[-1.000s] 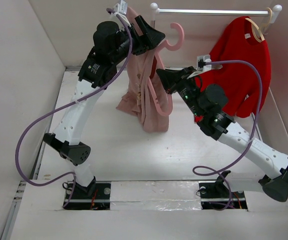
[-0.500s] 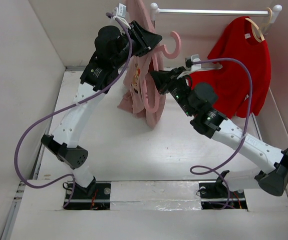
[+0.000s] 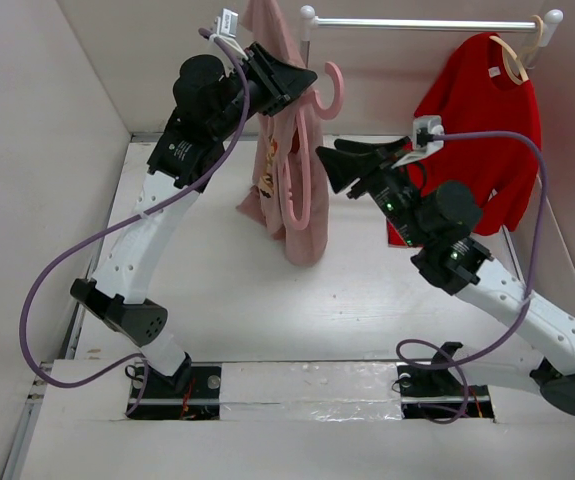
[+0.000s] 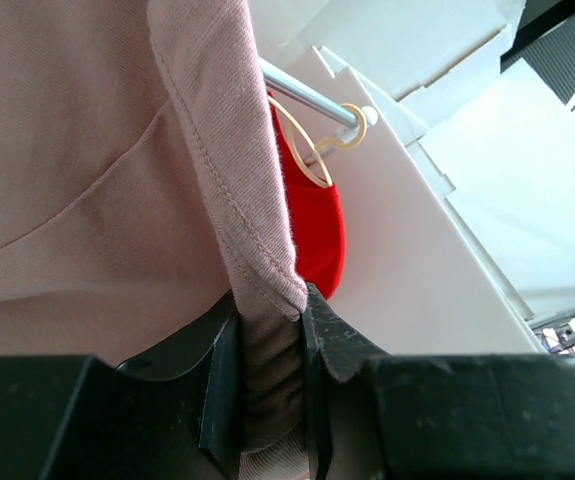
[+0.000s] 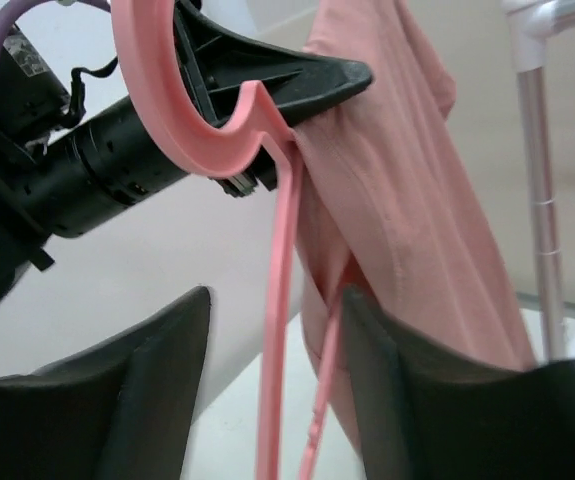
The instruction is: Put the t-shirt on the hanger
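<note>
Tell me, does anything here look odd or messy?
Yes. The pink t-shirt hangs as a bunched clump pinched in the left gripper, not spread over the pink hanger, whose hook juts out beside it. The red t-shirt on the rail hangs spread out by contrast.

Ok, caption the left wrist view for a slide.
Left jaws clamp the pink t-shirt hem; a red shirt hangs from the rail behind.

The t-shirt (image 4: 87, 180) is soft, matt dusty-pink cotton knit, faintly fuzzy along its double-stitched hem. The hanger (image 5: 157, 95) is smooth pink plastic with a slight sheen. The left gripper (image 4: 267, 310) and right gripper (image 5: 277, 300) are matt black plastic, finely grained. Behind them, the rail (image 3: 417, 23) is shiny metal, and the red t-shirt (image 3: 482, 110) is dull cloth on a pale wooden hanger (image 3: 513, 56).
</note>
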Robot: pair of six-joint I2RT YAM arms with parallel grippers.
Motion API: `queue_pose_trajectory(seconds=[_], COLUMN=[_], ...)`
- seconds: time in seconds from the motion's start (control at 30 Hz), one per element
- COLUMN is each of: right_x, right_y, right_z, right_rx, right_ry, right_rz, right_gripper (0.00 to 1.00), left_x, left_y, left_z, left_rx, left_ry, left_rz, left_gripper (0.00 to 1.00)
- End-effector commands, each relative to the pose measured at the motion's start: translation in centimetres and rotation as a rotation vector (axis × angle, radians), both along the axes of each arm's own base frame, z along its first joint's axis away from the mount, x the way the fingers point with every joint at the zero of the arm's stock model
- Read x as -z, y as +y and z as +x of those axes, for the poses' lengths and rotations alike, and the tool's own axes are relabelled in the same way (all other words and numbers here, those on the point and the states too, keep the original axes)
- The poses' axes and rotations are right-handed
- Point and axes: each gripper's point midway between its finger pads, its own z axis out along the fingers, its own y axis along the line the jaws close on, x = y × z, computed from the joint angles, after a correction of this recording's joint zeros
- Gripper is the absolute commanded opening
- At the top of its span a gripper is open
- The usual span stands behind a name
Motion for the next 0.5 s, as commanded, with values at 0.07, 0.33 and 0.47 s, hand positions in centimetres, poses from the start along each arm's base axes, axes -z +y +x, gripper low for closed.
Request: queue_pose_trajectory(seconds=[0.07,0.33,0.47], right_x=[3.2,9.5,10.9], right_y=[-1.7,0.6,0.6], right_z=[0.2,2.9,5.5], right_rx=[0.06,0.08,0.137], right_ry=[0.088,0.239,0.273], right_rz=[-0.009,-0.163,-0.199], right_gripper=[0.04,0.37,0.55], left_x=[-8.0,-8.3,-8.3], left_y=[1.6,1.3,1.2], left_z=[-3.9,-4.4,-4.8], left_rx=[0.048,0.08,0.099], left_ry=[-0.204,-0.199,-0.195], left_rz=[-0.144,-0.164,-0.174], left_gripper=[0.0,0.0,0.0])
